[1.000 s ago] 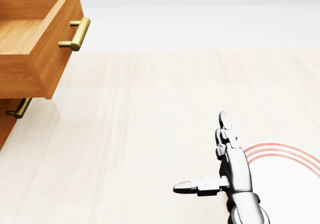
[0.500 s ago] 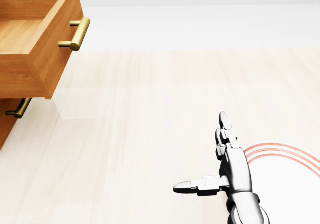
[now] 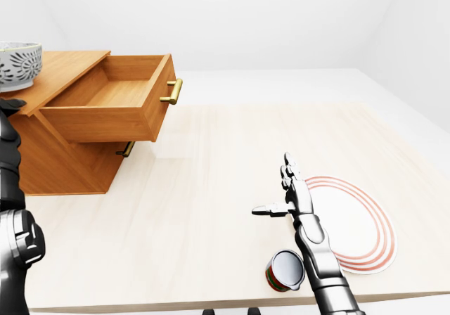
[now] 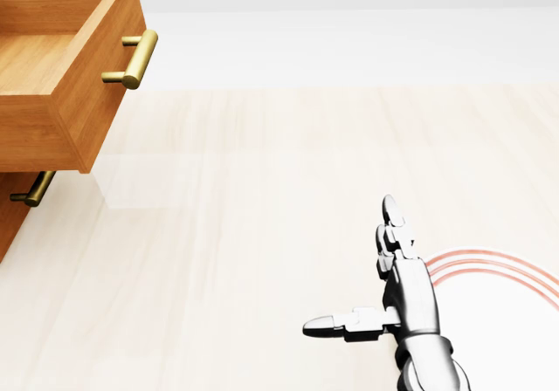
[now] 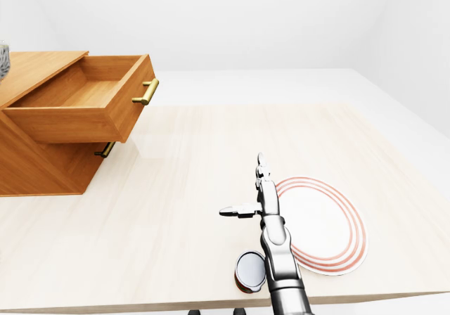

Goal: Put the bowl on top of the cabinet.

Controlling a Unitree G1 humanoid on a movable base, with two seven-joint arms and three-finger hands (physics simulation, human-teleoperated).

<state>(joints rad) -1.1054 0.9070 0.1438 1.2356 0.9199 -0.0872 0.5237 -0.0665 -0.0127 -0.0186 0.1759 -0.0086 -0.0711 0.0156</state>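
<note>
Mostly we see the bowl [image 3: 17,65] cut off at the left-eye view's left edge, sitting on the cabinet [image 3: 60,72] top, beside the pulled-out drawer [image 3: 116,100]. Our left arm [image 3: 15,223] is a dark shape at that edge; its hand is hidden, so we can't tell its state. Right hand [image 3: 287,197] hangs over the table [image 3: 190,209] w/ fingers spread, holding nothing, just left of the plate [image 3: 355,223]. Can [image 3: 285,270] lies near the wrist.

A pale wooden bench [image 3: 211,188] is surrounded by plain white walls [image 3: 246,20] and evenly lit.
</note>
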